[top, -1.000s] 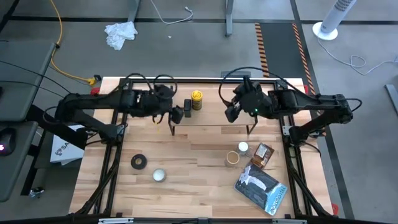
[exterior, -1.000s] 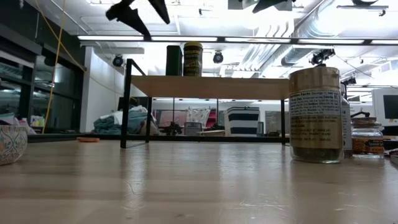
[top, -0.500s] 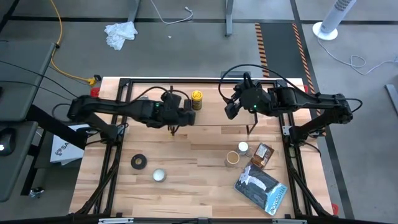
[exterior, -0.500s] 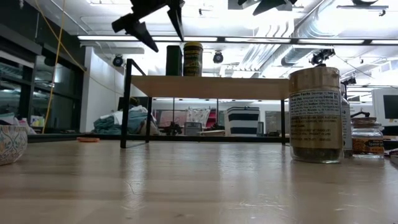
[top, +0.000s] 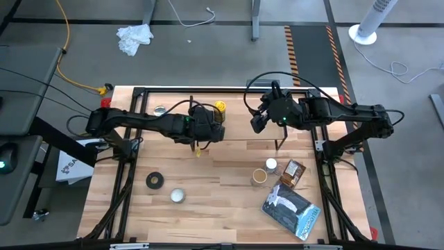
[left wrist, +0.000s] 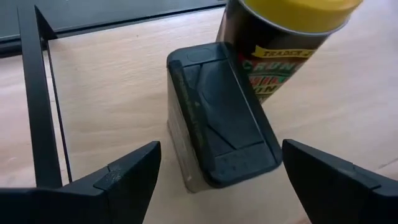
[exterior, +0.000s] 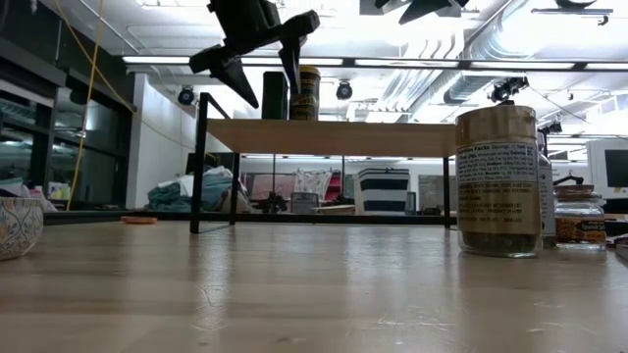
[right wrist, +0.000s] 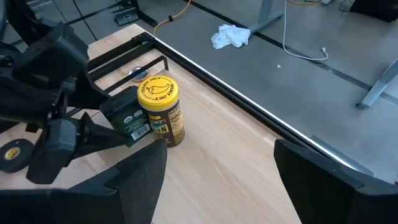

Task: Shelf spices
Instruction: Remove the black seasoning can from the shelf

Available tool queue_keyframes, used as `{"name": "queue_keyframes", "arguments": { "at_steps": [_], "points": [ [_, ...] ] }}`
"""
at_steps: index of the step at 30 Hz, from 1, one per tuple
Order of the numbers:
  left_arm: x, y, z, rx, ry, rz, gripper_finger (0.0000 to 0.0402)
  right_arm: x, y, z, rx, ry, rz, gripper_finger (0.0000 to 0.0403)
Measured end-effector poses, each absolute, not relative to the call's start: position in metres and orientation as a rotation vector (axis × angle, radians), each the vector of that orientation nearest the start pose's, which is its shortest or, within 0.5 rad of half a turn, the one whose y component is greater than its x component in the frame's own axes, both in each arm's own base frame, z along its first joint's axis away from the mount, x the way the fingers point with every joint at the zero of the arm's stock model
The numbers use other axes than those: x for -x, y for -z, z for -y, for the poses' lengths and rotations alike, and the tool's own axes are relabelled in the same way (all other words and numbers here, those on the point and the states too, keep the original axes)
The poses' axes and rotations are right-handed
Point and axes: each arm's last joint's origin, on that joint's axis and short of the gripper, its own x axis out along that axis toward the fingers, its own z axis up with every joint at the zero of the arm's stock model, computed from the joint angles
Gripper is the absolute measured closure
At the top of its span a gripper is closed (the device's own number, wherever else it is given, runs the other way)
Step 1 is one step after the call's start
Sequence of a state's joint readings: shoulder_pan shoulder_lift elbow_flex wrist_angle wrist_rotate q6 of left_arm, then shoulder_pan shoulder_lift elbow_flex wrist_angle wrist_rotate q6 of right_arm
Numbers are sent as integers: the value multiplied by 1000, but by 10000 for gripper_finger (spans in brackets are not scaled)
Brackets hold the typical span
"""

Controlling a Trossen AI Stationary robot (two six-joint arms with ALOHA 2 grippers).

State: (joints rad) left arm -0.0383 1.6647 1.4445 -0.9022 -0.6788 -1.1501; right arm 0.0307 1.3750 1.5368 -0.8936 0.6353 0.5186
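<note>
left end effector (left wrist: pixel 214 171) spread wide astride the black-lidded dark bottle (left wrist: pixel 221 118), not gripping; yellow-lidded jar (left wrist: pixel 283 43) touching at its 1 o'clock. right end effector (top: pixel 257 125) open, empty.

Left claw (left wrist: pixel 214 177) open, pointing down – right claw (right wrist: pixel 214 186) open, arm raised, waiting.

Wooden table (top: pixel 208 208) bearing low shelf (exterior: pixel 334 135), tape roll (top: pixel 155 180), tan-lidded jar (exterior: pixel 498 181), shelf holding yellow-lidded jar (right wrist: pixel 163 111), dark bottle (left wrist: pixel 221 124)

We see the shelf's (top: pixel 243 132) plank bare to the right of the yellow-lidded jar (top: pixel 220 108); the dark bottle (left wrist: pixel 221 121) stands touching that jar's left.
</note>
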Motion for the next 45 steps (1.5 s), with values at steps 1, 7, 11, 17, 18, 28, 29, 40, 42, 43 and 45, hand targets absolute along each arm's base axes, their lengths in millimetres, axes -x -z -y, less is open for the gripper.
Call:
{"name": "queue_keyframes", "arguments": {
  "at_steps": [1, 7, 11, 17, 18, 28, 29, 40, 42, 43, 45],
  "points": [
    [-337, -288, -6, 600, -1076, -595, 89, -269, -400, 9, -239, 738, -531, 110],
    [-333, -287, -6, 572, -1096, -628, 229, -269, -400, 9, -238, 737, -531, 110],
    [-323, -296, -1, 528, -1070, -653, 295, -269, -400, 9, -237, 737, -531, 110],
    [-284, -334, 19, 363, -912, -709, 295, -269, -400, 9, -237, 737, -532, 110],
    [-274, -342, 23, 319, -873, -717, 295, -269, -400, 9, -236, 737, -532, 110],
    [-203, -374, 87, 21, -181, -912, 285, -269, -400, 9, -211, 732, -544, 110],
    [-204, -366, 96, -13, -152, -949, 286, -269, -400, 9, -212, 733, -544, 110],
    [-220, -245, 148, -29, -78, -1057, 284, -269, -400, 9, -216, 735, -542, 110],
    [-224, -232, 146, 10, -79, -1012, 284, -269, -400, 9, -218, 731, -543, 110],
    [-225, -226, 144, 15, -89, -1006, 283, -269, -400, 9, -219, 731, -542, 110],
    [-226, -217, 138, 26, -112, -997, 283, -269, -400, 9, -223, 729, -539, 110]
  ]
}}
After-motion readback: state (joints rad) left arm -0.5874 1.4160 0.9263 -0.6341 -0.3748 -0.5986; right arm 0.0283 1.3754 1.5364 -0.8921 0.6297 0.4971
